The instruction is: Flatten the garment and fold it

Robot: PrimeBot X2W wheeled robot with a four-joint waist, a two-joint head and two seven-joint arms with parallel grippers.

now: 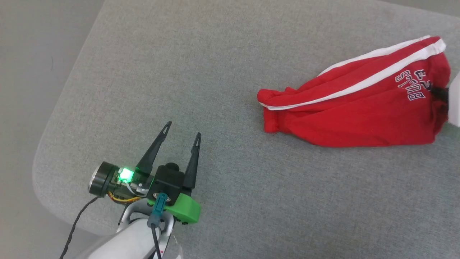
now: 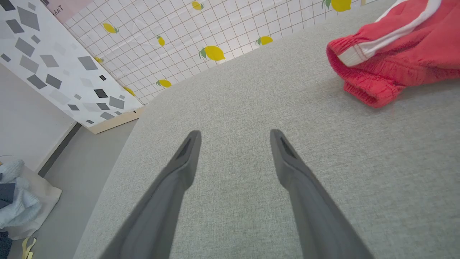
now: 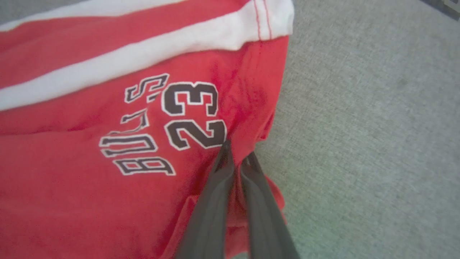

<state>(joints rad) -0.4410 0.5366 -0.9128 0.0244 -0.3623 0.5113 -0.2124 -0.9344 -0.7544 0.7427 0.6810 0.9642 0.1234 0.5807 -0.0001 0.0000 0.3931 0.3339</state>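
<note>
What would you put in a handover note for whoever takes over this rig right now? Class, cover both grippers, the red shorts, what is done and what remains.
Right gripper: shut, fingers pinching the red shorts at the hem edge beside the lettering.
Left gripper: open, holding nothing, over the grey cushion, apart from the shorts.
Shorts: bunched and wrinkled on the cushion, waistband end nearest the left gripper.
Done: one grip taken.
To do: spread flat, then fold.

You see the garment (image 1: 359,118) as soft, matt red knit cloth, its waistband (image 2: 363,91) ribbed. The grey cushion (image 1: 215,72) beneath is coarse woven fabric. The left gripper (image 1: 183,129) has matt dark plastic fingers (image 2: 172,187) and a smooth green plastic bracket (image 1: 187,210).
</note>
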